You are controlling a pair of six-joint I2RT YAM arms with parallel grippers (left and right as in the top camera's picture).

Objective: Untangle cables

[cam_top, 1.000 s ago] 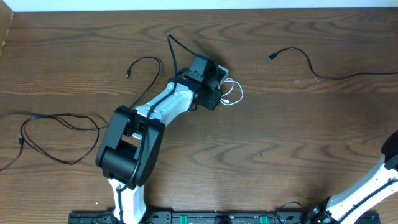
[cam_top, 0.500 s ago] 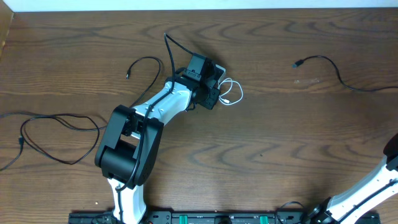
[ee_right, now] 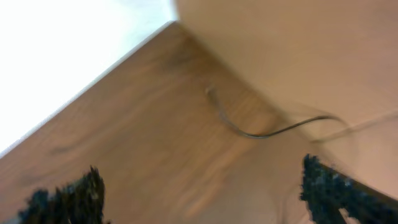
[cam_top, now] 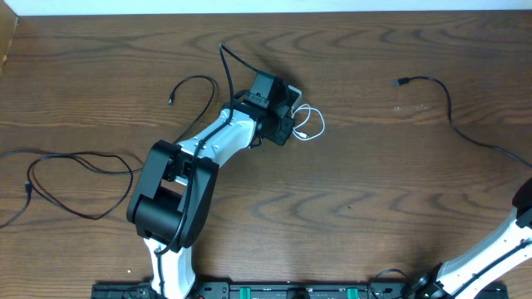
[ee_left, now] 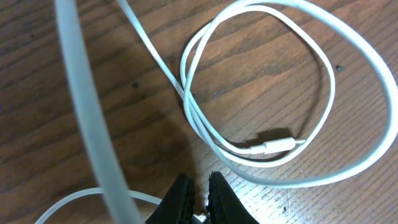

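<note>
The white cable point(ee_left: 273, 147) lies in a loose double loop right at the tips of the left end effector point(ee_left: 199, 179), but the arm on the move is the right one. The right arm sits in the lower right corner of the overhead frame, well apart from the coil. Seen from overhead, the coil is just to the right of the left end effector, near the middle of the counter point(cam_top: 374, 208). In the left wrist view it fills the upper right of the frame, its long axis running across, its small plug inside the loop. The left end effector is narrow, its fingers almost together. A thin white strand coming in from the lower left seems pinched between them, though the contact itself is mostly hidden. The right end effector point(ee_right: 202, 186) is spread wide and holds nothing. A black cable point(cam_top: 401, 82) lies in the upper right of the overhead frame.
</note>
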